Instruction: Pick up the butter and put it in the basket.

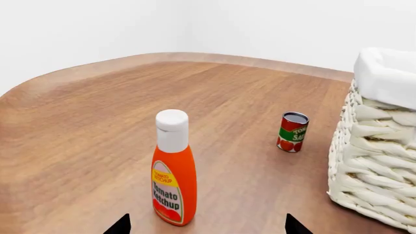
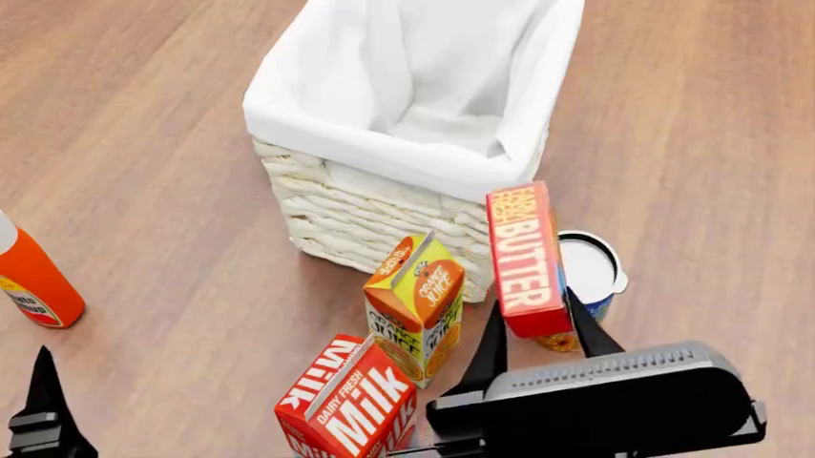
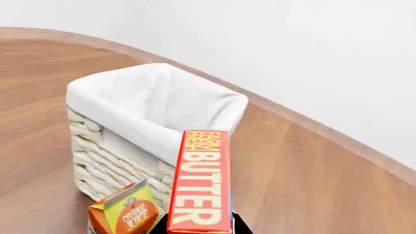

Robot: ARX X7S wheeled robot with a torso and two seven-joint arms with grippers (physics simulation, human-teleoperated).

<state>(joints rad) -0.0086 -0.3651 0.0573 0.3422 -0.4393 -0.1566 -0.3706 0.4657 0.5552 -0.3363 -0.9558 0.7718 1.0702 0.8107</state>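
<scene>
At the far left of the head view, a ketchup bottle (image 2: 32, 279) stands upright on the wooden worktop (image 2: 153, 114), partly cut by the frame edge. Below it, the left gripper (image 2: 45, 405) shows only as a dark finger tip near the bottom corner. In the left wrist view its two tips sit well apart at the bottom edge, so the jaws are wide with nothing between them. That view looks at the ketchup bottle (image 1: 173, 170), with a small tomato sauce can (image 1: 293, 132) standing farther off, near the woven wall of the basket (image 1: 370, 161).

Moving right in the head view, the milk carton (image 2: 350, 401) stands upright at the bottom, and just beyond it the orange juice carton (image 2: 415, 305) stands close to the basket's front wall. The basket (image 2: 369, 210) fills the upper middle, its white cloth liner (image 2: 421, 86) folded over the rim.

Right of the juice carton, the butter (image 2: 528, 258) is held on end, lifted off the worktop in front of the basket's near right corner, outside the basket. The right gripper (image 2: 535, 334) grips its lower end, one dark finger on each side, jaws closed on the box. Behind the butter, a white-topped tin (image 2: 596, 272) stands on the worktop.

In the right wrist view, the butter (image 3: 201, 185) rises lengthwise toward the basket (image 3: 110, 165), with the juice carton (image 3: 126, 212) beside it.
</scene>
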